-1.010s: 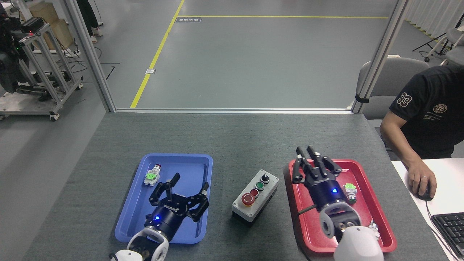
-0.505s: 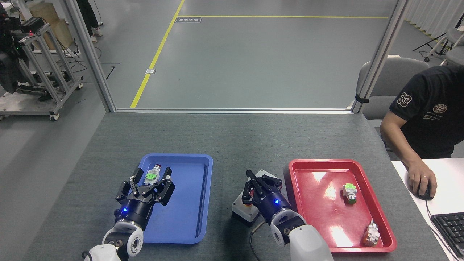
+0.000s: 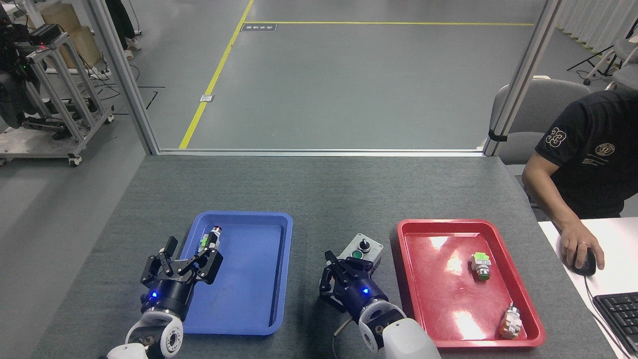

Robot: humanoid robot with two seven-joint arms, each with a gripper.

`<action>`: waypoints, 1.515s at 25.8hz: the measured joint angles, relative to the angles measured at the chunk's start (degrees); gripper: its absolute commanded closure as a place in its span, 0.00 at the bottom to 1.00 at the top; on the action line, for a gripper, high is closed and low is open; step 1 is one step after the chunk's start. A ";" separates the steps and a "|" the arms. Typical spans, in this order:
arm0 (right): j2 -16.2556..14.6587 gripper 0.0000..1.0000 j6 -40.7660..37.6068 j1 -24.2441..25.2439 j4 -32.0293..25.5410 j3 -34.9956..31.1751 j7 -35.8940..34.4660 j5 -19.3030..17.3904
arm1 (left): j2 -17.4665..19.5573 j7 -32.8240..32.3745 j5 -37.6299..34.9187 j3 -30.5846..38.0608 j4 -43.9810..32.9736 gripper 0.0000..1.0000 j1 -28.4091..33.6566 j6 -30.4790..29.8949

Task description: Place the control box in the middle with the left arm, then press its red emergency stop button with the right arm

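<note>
1. Grey-topped control box (image 3: 363,248) sits on bare felt in the middle (image 3: 319,199), between the trays; my right gripper (image 3: 344,274), fingers drawn close together, covers its near end where the red stop button should be (hidden, so I could miss it or shove the box).
2. Left gripper (image 3: 182,259) is spread, holding nothing.
3. Blue tray (image 3: 239,319) holds one switch (image 3: 209,239); red tray (image 3: 428,309) holds two.

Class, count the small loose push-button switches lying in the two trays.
3: one in the blue tray at its far left corner; two in the red tray, mid-right and near-right corner. None seem hidden.
</note>
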 measured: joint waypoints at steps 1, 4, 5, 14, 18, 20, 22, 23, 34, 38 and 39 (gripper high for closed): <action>0.14 1.00 0.35 -0.02 0.77 0.90 -0.21 0.00 | 0.30 0.00 -0.18 0.12 -0.67 0.02 0.56 0.00; 0.53 1.00 0.68 0.19 2.58 2.50 -4.65 -0.06 | 1.58 -0.05 -1.02 0.27 -2.65 0.02 2.43 0.00; 0.59 1.00 0.72 0.25 2.79 2.55 -5.34 -0.15 | 1.98 -0.09 -1.26 0.27 -3.18 0.02 2.96 0.00; -1.74 0.00 2.42 -0.45 -9.65 -13.79 -3.66 -3.46 | 6.27 -0.18 -2.10 0.42 -4.61 0.02 5.17 -0.01; -3.04 0.00 1.91 -0.98 -11.71 -22.27 -4.67 -4.85 | 7.96 -0.12 -2.21 0.41 -4.68 0.02 5.68 -0.07; -3.60 0.00 1.74 -0.69 -12.24 -26.47 -5.15 -5.14 | 8.67 0.04 -2.41 0.41 -4.74 0.02 5.76 -0.15; -4.40 0.00 0.46 1.21 -13.62 -29.26 -5.18 -5.23 | 9.31 0.04 -2.78 0.40 -4.80 0.02 5.81 -0.26; -4.94 0.00 -0.64 3.24 -15.31 -30.17 -5.27 -5.23 | 9.62 0.05 -2.98 0.41 -4.89 0.02 5.86 -0.26; -4.34 0.00 -1.85 25.86 -39.52 -34.55 -17.39 -4.94 | 10.28 -0.61 -3.45 1.90 -4.98 0.02 8.11 -0.04; -4.09 0.00 -0.25 23.87 -39.65 -34.68 -8.69 -4.40 | 9.99 -1.08 -2.92 3.35 -4.89 0.02 8.07 0.16; -4.05 0.00 -0.18 23.50 -39.61 -34.68 -7.13 -4.20 | 9.83 -1.15 -2.83 3.85 -4.89 0.02 8.00 0.16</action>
